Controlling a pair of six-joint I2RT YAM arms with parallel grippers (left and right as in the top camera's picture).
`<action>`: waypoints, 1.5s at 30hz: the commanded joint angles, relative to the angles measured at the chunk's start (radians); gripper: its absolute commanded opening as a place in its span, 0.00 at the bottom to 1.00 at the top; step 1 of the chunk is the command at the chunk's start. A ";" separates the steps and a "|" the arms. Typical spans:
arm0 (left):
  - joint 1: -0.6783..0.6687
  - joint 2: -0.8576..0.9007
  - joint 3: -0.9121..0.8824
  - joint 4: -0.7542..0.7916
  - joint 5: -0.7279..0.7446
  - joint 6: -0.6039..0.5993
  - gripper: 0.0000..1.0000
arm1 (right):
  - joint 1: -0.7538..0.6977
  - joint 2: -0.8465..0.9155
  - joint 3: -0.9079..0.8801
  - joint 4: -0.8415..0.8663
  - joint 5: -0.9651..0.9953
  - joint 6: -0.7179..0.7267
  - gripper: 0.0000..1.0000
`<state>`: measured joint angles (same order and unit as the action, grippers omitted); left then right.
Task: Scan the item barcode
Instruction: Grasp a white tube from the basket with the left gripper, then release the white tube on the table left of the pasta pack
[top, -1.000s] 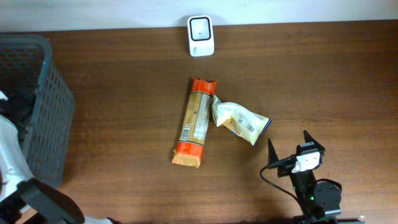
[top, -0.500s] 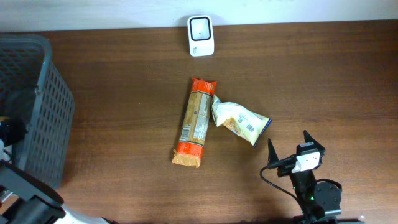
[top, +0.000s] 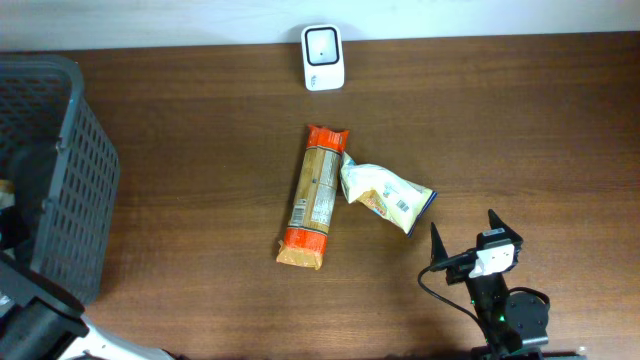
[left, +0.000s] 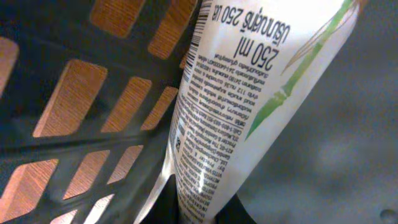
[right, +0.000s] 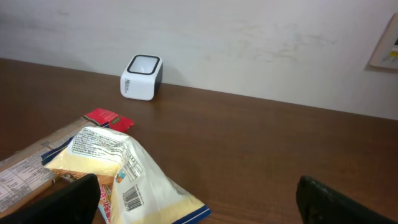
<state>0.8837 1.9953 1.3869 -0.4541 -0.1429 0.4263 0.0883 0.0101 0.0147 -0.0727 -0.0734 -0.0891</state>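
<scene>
The right end effector is located at the near edge of the bench, well apart from the scanner and to the right of it. Its fingers are spread wide, and nothing is grasped between them.

The left end effector is lowered into the dark slatted basket, which is set far to the left of the scanner and nearer than it. This end effector is clenched on a white tube. In the left wrist view the tube is seen rising from between the fingers and lying close along the basket wall. Fine text, a green leaf motif and a "250 ml" marking are printed on it.

Two packs are laid on the bench between the right end effector and the scanner. A long pasta pack with orange ends is placed almost straight in front of the scanner, well apart from it, with one end pointed toward it. A crumpled white and yellow bag is placed just to the right of this pack, touching it. A barcode is shown face up on the bag in the right wrist view.

The scanner, white with a dark-framed window, is set at the far edge of the bench, close to the pale wall.
</scene>
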 joint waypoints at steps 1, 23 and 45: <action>0.000 0.048 -0.013 -0.010 0.142 -0.037 0.00 | -0.004 -0.006 -0.009 0.001 -0.005 -0.004 0.99; -0.306 -0.743 0.075 0.182 0.462 -0.284 0.00 | -0.004 -0.006 -0.009 0.001 -0.005 -0.005 0.99; -1.130 -0.040 0.264 -0.531 0.328 -0.516 0.99 | -0.004 -0.006 -0.009 0.001 -0.005 -0.004 0.99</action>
<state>-0.2714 1.9644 1.4944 -0.9394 0.1825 -0.0929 0.0883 0.0101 0.0143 -0.0723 -0.0731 -0.0895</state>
